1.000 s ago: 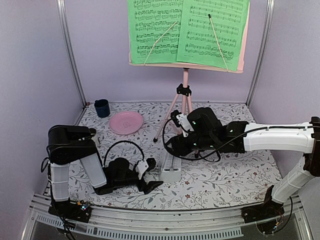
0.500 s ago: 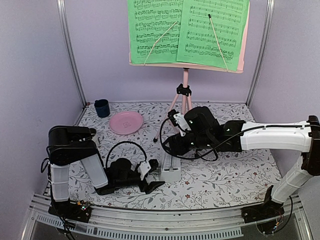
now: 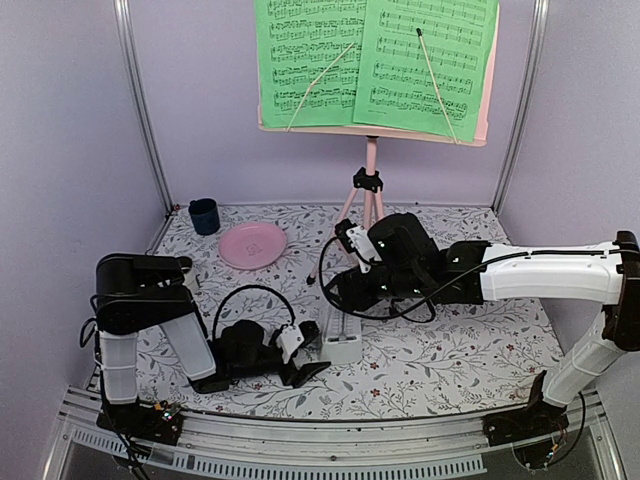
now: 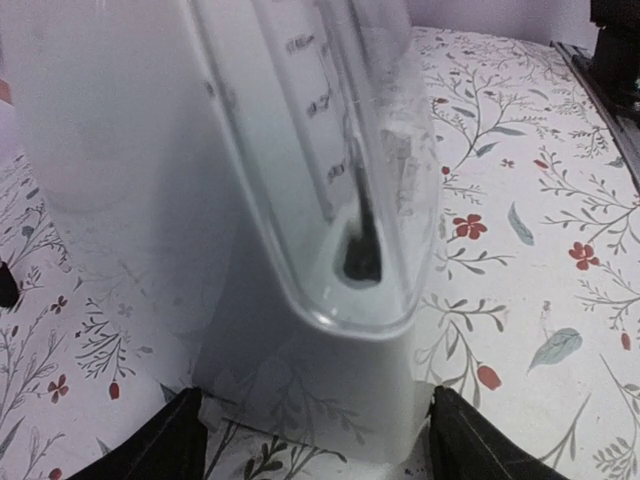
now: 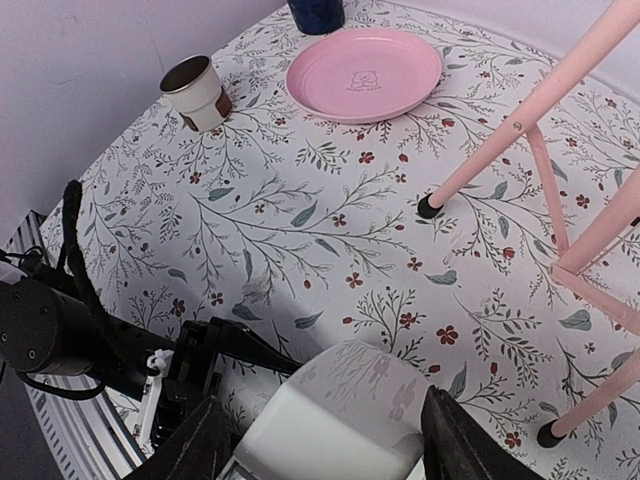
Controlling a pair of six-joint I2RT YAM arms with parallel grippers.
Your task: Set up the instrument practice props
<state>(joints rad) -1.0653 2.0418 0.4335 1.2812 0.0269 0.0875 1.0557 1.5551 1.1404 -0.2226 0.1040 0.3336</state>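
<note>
The left gripper [image 3: 310, 355] has crept in from 8 o'clock since a second ago, and its claw now sits released astride the base of the white metronome [image 3: 342, 338]. The right gripper [image 3: 345, 295] has closed in over the top from 3 o'clock, but I cannot tell whether it is clenched. The metronome stands unmoved at 6 o'clock of the pink music stand [image 3: 371, 190].

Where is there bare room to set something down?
Bare cloth right of the metronome, in front of the right arm, and between plate and stand legs. Crowded at the metronome, flanked by left gripper and right gripper.
</note>
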